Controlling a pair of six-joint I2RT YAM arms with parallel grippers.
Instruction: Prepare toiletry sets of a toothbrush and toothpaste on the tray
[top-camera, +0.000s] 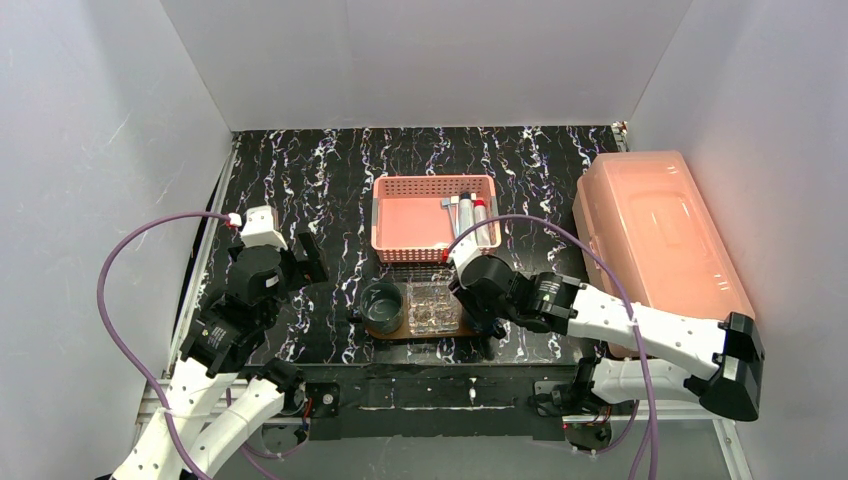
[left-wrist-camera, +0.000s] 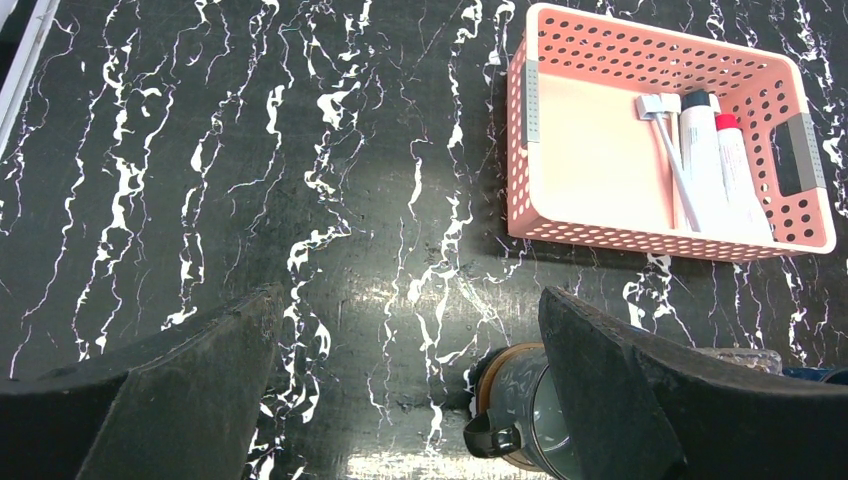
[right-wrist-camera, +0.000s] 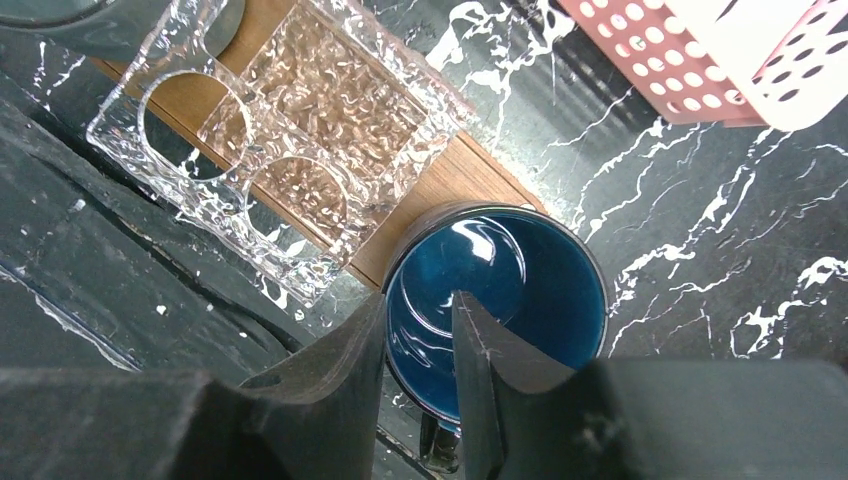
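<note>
View from above: my two arms reach over a black marbled table (top-camera: 300, 180). The tray (top-camera: 432, 338), a dark wooden oval, lies near the front edge between my arms. On it stand a grey cup (top-camera: 385, 308) at its left end and a clear holder (top-camera: 435, 305) just right of the cup.

My right claw (right-wrist-camera: 420, 300) hangs low at the tray's right end, over a blue mug (right-wrist-camera: 520, 290). Its two fingers stand a little apart, one outside the mug's near wall and one inside. Blue shows between wall and inner finger, so nothing is pinched. I cannot tell whether the mug stands wholly on the wood. The holder shows two round holes and one rectangular well.

My left claw (left-wrist-camera: 408, 300) hovers above bare table left of the tray, spread wide and holding nothing. The grey cup sits off to its right, nearer the front edge.

Behind the tray is a pink basket (left-wrist-camera: 520, 150). At its right side lie a white toothbrush (left-wrist-camera: 672, 160), a black-capped tube (left-wrist-camera: 700, 150) and a red-capped tube (left-wrist-camera: 737, 165), side by side. A large pink box (top-camera: 655, 240) stands at the far right
</note>
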